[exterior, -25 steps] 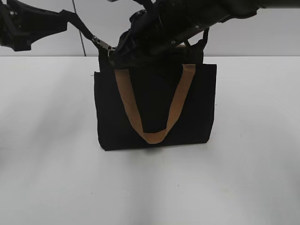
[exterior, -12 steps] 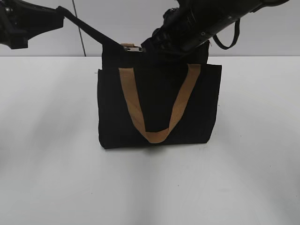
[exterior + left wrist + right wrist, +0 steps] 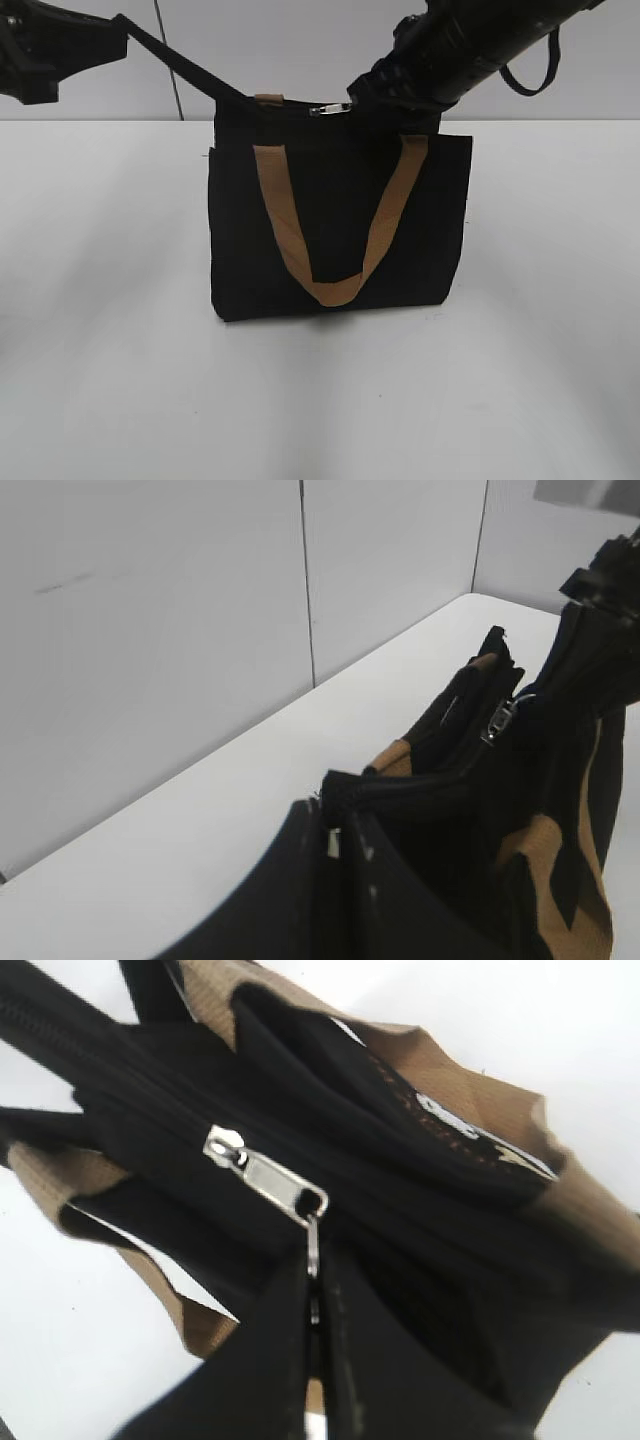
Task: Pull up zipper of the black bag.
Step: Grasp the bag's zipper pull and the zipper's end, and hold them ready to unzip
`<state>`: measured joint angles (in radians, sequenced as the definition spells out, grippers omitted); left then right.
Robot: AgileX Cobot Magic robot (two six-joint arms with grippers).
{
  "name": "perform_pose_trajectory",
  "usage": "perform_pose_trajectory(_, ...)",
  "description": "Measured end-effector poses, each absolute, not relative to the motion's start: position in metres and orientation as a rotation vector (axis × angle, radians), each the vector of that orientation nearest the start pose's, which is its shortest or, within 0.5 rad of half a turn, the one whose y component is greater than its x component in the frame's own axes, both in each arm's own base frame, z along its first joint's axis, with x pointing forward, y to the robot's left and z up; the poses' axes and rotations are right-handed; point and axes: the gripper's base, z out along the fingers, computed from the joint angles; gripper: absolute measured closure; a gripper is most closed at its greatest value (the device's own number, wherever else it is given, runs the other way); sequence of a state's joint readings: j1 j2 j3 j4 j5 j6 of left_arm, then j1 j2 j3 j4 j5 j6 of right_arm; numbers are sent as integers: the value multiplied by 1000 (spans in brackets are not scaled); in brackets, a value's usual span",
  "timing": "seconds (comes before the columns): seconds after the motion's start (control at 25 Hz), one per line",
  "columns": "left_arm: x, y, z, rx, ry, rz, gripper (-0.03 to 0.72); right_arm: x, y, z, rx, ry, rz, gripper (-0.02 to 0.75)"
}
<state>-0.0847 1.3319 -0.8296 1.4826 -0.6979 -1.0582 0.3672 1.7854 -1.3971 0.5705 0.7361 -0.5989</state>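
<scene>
The black bag (image 3: pixel 335 225) stands upright mid-table, one tan handle (image 3: pixel 285 235) hanging down its front. The zipper's silver slider (image 3: pixel 331 110) sits about midway along the top edge. It also shows in the left wrist view (image 3: pixel 497 721) and the right wrist view (image 3: pixel 266 1176). My right gripper (image 3: pixel 358 103) reaches in from the upper right; its jaws (image 3: pixel 314 1290) are shut on the zipper's pull tab (image 3: pixel 312 1245). My left gripper (image 3: pixel 122 27) is shut (image 3: pixel 340 825) on the black fabric end (image 3: pixel 350 792) of the bag's top edge, stretching it up and to the left.
The bag stands on a white table (image 3: pixel 110 300) with a grey panelled wall (image 3: pixel 250 50) behind. A black cable loop (image 3: pixel 530 72) hangs from the right arm. The second tan handle (image 3: pixel 470 1100) lies along the bag's far side.
The silver slider has travelled right along the top edge, from the left corner to about the middle, with my right gripper. The left gripper keeps its hold on the stretched end.
</scene>
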Motion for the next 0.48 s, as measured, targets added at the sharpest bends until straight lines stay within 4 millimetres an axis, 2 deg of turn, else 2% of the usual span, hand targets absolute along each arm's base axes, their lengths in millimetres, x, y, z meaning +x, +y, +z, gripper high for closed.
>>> perform_pose_trajectory(0.48, 269, -81, 302, 872, 1637, -441, 669, 363, 126, 275, -674, 2461, 534, 738)
